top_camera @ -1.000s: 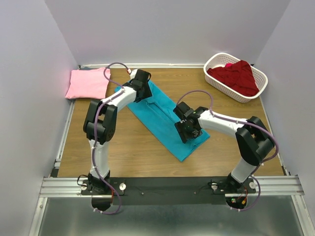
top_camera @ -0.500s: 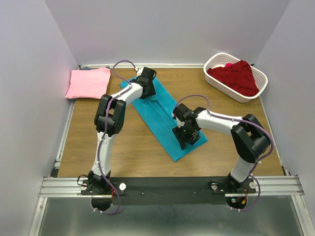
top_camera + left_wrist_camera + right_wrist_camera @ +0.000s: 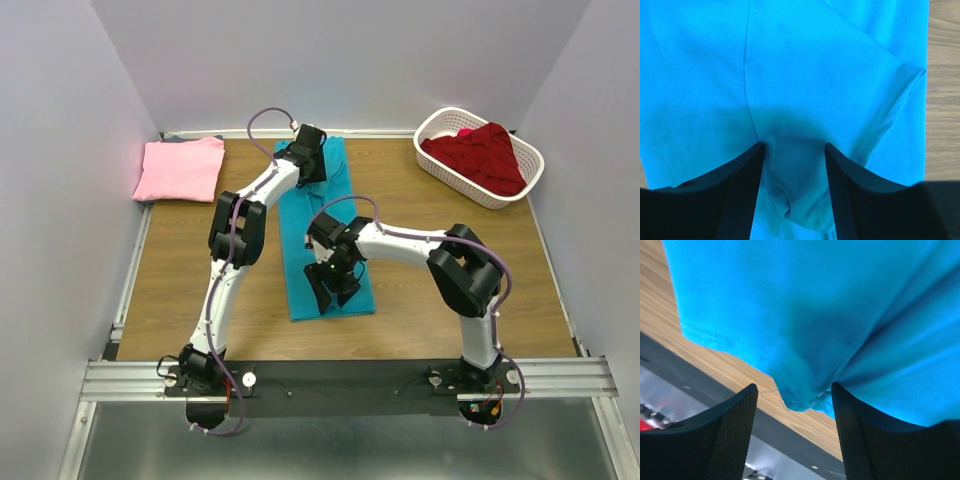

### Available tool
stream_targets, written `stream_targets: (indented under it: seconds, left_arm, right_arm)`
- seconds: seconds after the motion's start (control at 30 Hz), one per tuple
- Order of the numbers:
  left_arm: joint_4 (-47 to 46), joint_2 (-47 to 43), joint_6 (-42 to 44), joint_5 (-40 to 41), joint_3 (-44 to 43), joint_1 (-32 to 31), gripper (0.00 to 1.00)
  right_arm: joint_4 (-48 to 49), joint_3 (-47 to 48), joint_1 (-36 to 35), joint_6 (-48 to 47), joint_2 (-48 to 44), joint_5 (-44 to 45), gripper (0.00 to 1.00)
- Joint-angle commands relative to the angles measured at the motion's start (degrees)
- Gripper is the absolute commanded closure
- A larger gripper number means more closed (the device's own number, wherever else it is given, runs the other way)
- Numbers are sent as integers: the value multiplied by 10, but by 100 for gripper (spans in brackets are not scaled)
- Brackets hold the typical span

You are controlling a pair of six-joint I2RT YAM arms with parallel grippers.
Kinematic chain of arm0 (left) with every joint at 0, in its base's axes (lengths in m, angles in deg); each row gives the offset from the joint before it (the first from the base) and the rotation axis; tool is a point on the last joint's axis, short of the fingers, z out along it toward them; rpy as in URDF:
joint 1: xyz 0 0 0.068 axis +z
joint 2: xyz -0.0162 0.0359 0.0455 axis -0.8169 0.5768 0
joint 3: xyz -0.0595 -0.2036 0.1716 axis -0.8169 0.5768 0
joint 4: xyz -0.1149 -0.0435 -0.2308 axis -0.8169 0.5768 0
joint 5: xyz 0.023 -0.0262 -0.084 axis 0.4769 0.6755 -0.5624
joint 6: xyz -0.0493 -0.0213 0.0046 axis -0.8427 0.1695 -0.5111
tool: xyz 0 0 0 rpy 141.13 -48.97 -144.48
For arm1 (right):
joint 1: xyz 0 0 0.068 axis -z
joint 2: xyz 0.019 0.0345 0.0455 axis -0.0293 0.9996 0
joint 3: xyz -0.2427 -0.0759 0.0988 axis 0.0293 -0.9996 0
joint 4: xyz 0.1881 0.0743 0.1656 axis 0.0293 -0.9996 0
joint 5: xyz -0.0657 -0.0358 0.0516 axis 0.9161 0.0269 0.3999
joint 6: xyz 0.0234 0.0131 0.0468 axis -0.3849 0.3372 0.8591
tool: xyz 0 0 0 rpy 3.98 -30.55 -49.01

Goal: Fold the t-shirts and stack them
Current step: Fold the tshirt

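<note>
Teal t-shirt (image 3: 298,262) lies as a long, narrow strip down the middle of the wooden table (image 3: 180,285), running from far to near. My left gripper (image 3: 794,146) is at its far end, fingers pinched on a puckered fold of the cloth. My right gripper (image 3: 794,390) is at the near end, part open at the hem. Pink t-shirt (image 3: 180,168) sits folded at the far left corner. Dark red t-shirt (image 3: 480,158) lies heaped in the white basket (image 3: 432,125), far right.
</note>
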Motion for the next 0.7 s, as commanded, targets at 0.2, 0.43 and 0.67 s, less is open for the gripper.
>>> stream_targets:
  seconds: [0.2,0.43,0.67]
  left_arm:
    - [-47,43,10,-94,-31,1,37]
    - [-78,-22,-24,-108,-24,5,23]
    - [-87,-134,-35,-71,-1,13,13]
  right_arm:
    - [28,33,-12,33,70,26,30]
    - [20,17,-12,43,-22,55,25]
    - [5,-31,25,76,-122,137,18]
